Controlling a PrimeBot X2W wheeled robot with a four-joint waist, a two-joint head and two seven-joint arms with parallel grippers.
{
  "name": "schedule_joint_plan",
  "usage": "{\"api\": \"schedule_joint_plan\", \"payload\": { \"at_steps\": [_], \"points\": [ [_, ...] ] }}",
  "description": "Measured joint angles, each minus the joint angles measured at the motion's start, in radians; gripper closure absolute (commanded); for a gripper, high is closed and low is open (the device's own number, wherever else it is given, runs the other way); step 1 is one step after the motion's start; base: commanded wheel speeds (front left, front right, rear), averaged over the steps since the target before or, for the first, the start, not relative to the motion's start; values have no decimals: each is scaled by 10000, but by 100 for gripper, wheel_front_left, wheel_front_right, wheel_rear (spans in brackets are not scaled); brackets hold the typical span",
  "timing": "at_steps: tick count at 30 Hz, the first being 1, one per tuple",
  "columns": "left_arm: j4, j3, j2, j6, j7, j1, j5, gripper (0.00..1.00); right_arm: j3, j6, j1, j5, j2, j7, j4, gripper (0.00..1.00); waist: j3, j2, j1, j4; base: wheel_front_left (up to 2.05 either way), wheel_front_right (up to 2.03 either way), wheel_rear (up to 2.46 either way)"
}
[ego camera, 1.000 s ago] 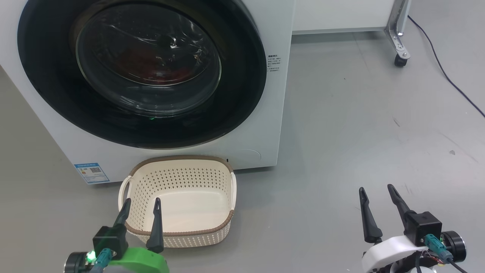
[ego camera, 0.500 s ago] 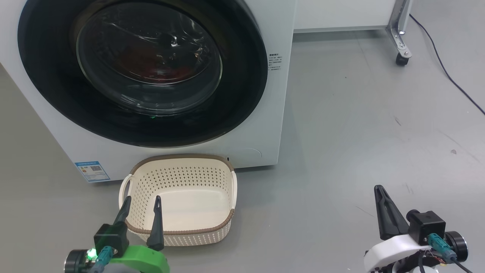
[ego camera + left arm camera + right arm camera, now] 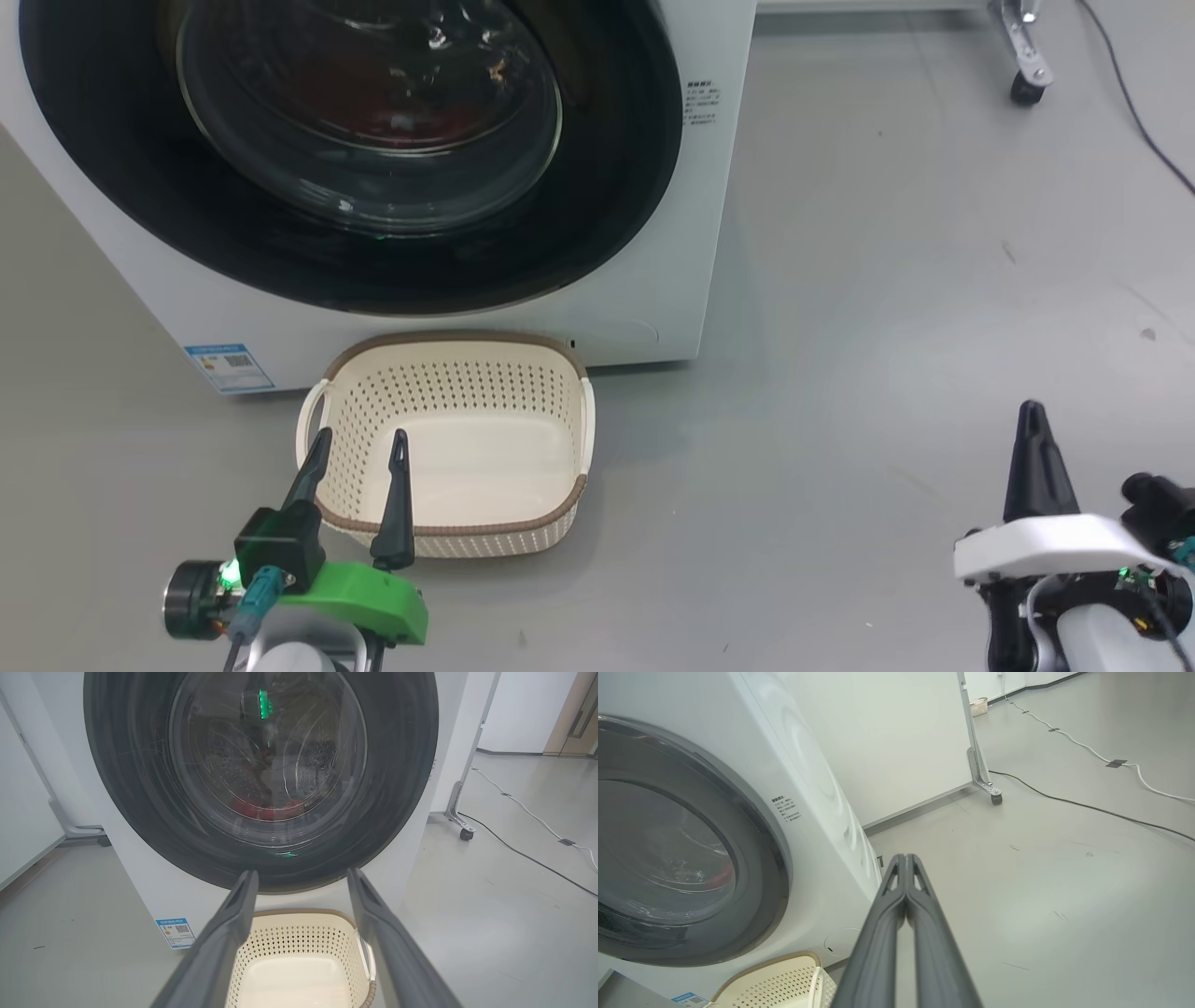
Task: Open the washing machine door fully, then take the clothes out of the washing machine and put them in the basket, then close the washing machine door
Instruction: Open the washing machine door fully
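"The washing machine door – open yet?" asks the first.

"No. It lies flat vs. the front of the washing machine, so step one isn't begun. What changed: the right gripper had its fingers apart a sec ago. Now they're pressed together w/ nothing btwn them, over bare floor well right of the machine."

"Meaning?"

"Prob. narrowing itself to hook the door's edge – a guess only. The left gripper is spread wide as before, empty, above the near rim of the basket."

"And the containers?"

"The basket stands on the floor just in front of the machine, below the door, w/ nothing in it. The clothes are in the drum, a red patch low behind the glass. The head camera has moved too, so the shifted pic is no move of things."
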Motion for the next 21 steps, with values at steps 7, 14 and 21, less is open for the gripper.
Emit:
{"api": "schedule_joint_plan", "payload": {
  "at_steps": [7,14,21],
  "points": [
    [-293,-65,-17,0,-17,-410,19,0,-715,663,-1143,2452,63,221,65,100,688,0,0,177,0,0,0],
    [-570,-178,-44,0,-25,-915,86,0,-1394,775,-2754,4604,40,1097,119,100,1466,0,0,389,0,0,0],
    [-677,-334,-71,2,-27,-1340,88,0,-1925,813,-4339,6491,8,2240,405,100,2197,0,0,699,0,0,0]
  ]
}}
